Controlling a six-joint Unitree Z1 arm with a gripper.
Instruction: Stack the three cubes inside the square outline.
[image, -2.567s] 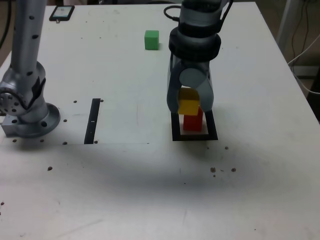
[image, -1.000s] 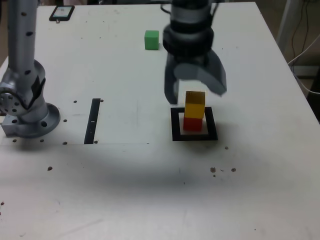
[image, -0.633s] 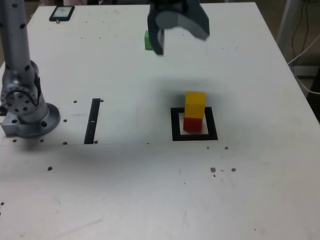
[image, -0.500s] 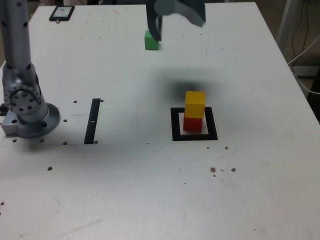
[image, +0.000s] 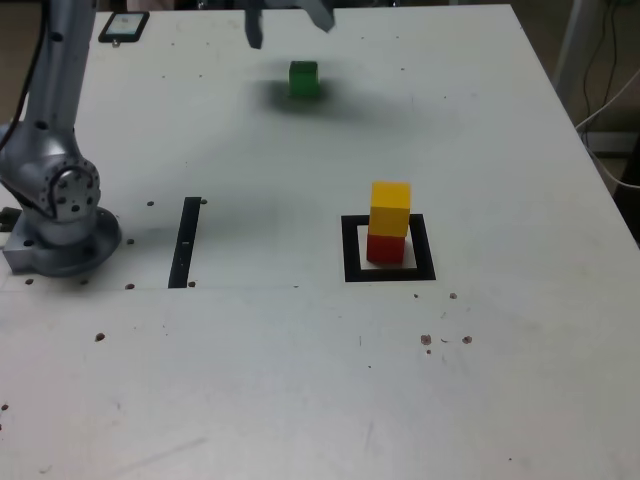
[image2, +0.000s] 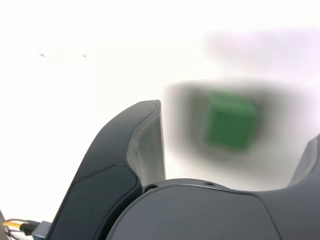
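The yellow cube (image: 390, 207) stands on the red cube (image: 386, 247) inside the square outline (image: 350, 252) in the exterior view. The green cube (image: 303, 79) lies alone on the table farther back. My gripper (image: 288, 20) hangs open at the exterior view's top edge, above and just behind the green cube, holding nothing. In the wrist view the green cube (image2: 231, 122) shows blurred on the table beyond one dark finger (image2: 142, 147), in the gap between the two fingers and apart from both.
A straight black strip (image: 186, 241) lies toward the exterior view's left of the outline. The arm's metal base (image: 58, 225) stands at the left edge. A phone (image: 123, 25) lies at the far left corner. Cables (image: 610, 90) hang off the table's right side.
The gripper let go of the yellow cube on the red one, rose, and swung back and to the exterior view's left, ending over the green cube. The stack has not moved.
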